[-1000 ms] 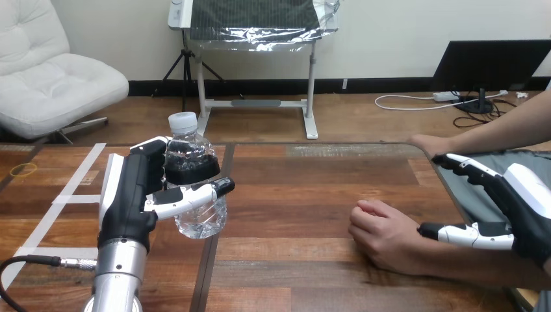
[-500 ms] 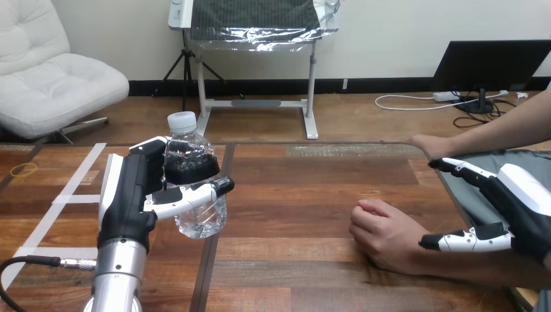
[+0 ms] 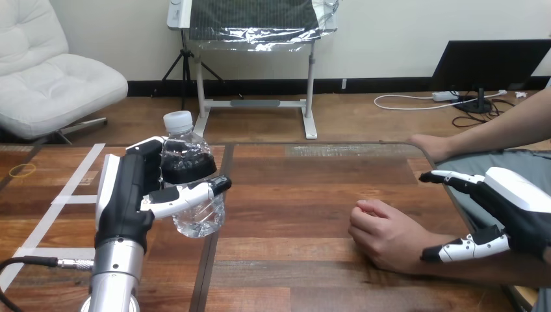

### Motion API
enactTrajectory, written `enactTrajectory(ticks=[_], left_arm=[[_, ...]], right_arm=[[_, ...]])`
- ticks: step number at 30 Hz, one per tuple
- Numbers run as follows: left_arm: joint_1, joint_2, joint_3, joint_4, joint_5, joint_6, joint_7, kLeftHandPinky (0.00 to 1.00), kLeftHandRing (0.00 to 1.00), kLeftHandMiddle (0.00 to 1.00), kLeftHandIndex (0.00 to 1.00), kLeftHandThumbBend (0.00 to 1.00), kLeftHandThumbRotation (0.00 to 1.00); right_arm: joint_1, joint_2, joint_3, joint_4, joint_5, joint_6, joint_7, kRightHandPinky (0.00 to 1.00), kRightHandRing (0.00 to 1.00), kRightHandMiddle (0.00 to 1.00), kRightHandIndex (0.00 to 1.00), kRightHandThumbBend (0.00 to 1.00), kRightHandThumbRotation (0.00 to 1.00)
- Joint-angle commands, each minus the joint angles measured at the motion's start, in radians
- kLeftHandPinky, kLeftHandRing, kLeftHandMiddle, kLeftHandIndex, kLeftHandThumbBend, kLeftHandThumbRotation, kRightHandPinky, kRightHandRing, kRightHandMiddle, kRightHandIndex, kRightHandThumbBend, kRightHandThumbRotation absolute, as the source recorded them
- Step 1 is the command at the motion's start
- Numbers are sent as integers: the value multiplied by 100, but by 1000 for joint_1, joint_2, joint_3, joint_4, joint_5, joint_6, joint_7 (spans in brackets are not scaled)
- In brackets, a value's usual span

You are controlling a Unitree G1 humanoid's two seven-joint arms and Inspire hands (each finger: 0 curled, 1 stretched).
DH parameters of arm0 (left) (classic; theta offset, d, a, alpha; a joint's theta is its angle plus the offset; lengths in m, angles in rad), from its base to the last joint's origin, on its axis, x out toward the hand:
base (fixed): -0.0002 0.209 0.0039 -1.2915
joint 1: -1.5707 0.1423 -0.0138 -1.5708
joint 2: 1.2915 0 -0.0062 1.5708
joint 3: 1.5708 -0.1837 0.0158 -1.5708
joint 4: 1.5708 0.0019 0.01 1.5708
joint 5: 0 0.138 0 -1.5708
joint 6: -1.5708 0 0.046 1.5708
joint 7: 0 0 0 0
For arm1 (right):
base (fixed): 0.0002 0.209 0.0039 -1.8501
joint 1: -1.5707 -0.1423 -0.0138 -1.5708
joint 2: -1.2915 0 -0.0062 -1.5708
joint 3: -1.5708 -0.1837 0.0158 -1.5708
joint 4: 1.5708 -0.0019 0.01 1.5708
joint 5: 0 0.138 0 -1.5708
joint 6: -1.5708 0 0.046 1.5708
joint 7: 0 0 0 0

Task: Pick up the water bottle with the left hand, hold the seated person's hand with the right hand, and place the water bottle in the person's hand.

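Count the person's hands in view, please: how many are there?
2. The person's near hand rests closed on the table, beside the robot's right hand. The person's far hand lies at the table's far right edge.

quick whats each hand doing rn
Left hand: shut on the water bottle.
Right hand: open, thumb and fingers spread beside the person's wrist, not gripping it.
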Motion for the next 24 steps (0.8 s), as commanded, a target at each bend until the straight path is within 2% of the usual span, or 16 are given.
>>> enactTrajectory(ticks=[1,5,8,12,24], left_arm=[[-49,4,27,-72,-10,-15,3,27,35,40,42,64,0],[-48,8,28,-67,-6,-28,4,27,35,40,42,64,0],[-47,8,31,-68,-10,-29,1,27,35,40,42,63,0],[-47,11,33,-62,-4,-37,0,27,34,39,42,64,0],[-46,3,37,-69,-6,-22,0,26,34,39,42,63,0]], right_arm=[[-67,-37,31,40,-18,15,16,98,91,90,88,100,36],[-88,-45,52,42,-26,39,52,98,91,91,88,100,36],[-97,-46,59,51,-27,37,58,97,91,90,87,100,34],[-120,-49,81,56,-41,61,83,95,89,89,86,100,32],[-157,-39,126,90,-69,117,90,89,87,86,83,100,27]])
